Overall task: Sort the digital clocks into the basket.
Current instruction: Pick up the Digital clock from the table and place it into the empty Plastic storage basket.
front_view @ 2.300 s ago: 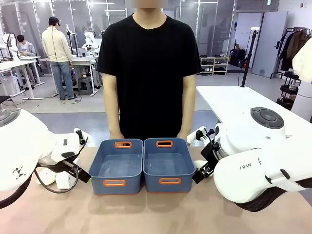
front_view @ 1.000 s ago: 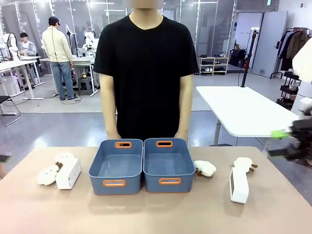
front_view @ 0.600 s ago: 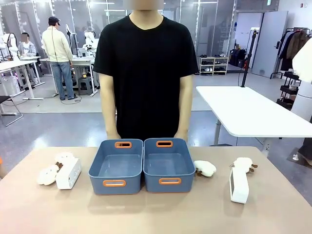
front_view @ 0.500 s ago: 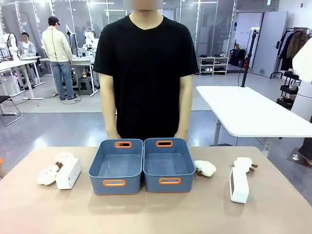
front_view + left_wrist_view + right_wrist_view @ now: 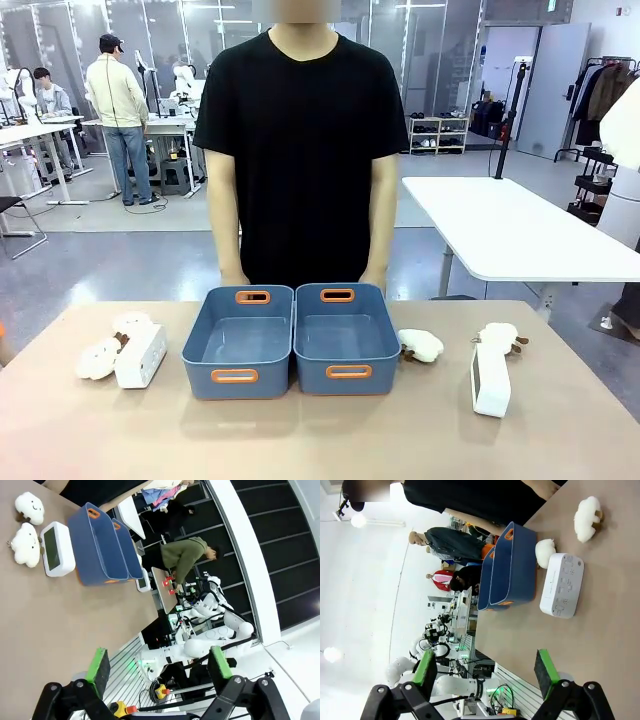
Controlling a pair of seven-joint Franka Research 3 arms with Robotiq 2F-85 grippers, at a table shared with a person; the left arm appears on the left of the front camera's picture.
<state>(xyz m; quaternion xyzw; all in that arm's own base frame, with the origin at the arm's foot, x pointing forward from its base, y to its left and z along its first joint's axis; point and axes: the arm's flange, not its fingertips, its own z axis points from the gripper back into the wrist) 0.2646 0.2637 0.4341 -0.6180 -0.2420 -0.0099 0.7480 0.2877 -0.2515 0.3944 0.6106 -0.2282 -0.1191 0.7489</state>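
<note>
While both stand wide open with nothing between their green pads, the left gripper (image 5: 159, 665) and right gripper (image 5: 485, 672) hang off the tan table (image 5: 320, 440). Two blue-grey rectangular plastic baskets with orange-rimmed handle slots, the left basket (image 5: 265, 378) and right basket (image 5: 315, 375), sit touching side by side in front of the person in a black T-shirt (image 5: 300, 140). One white plastic digital clock with a dark screen (image 5: 140, 356) lies left of the baskets, just beside a white plush toy (image 5: 97, 358). The other clock (image 5: 490, 380) lies well apart on the right.

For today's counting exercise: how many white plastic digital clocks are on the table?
2. One white plastic digital clock lies left of the blue-grey plastic bins; the other far right.
</note>
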